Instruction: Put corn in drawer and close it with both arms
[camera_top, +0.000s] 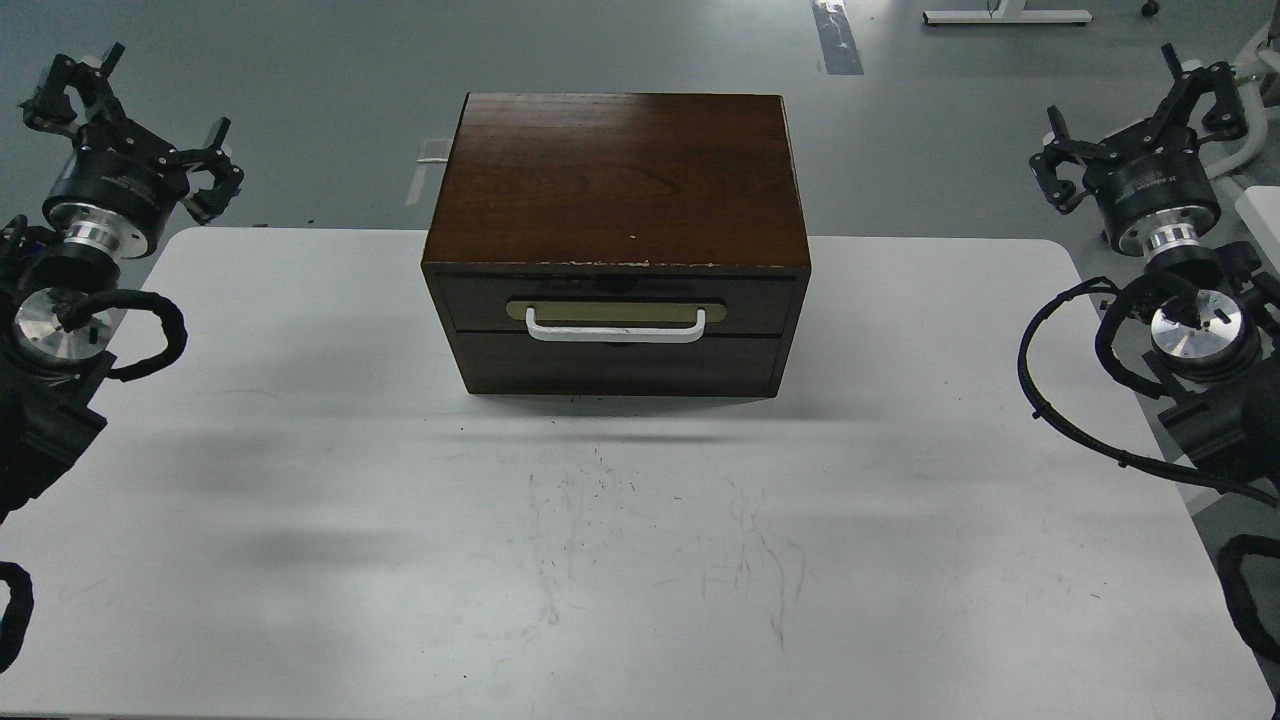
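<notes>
A dark brown wooden cabinet (620, 180) stands at the back middle of the white table (620, 560). Its drawer (615, 300), with a white bar handle (615, 328) on a beige oval plate, is shut. The corn is not in view. My left gripper (130, 115) is open and empty, raised above the table's far left corner. My right gripper (1140, 110) is open and empty, raised above the far right corner. Both are well apart from the cabinet.
A plain dark panel (615, 365) sits under the drawer. Black cables (1060, 400) loop beside the right arm. Grey floor lies beyond the table, with a white wheeled stand base (1005, 15) at the top right.
</notes>
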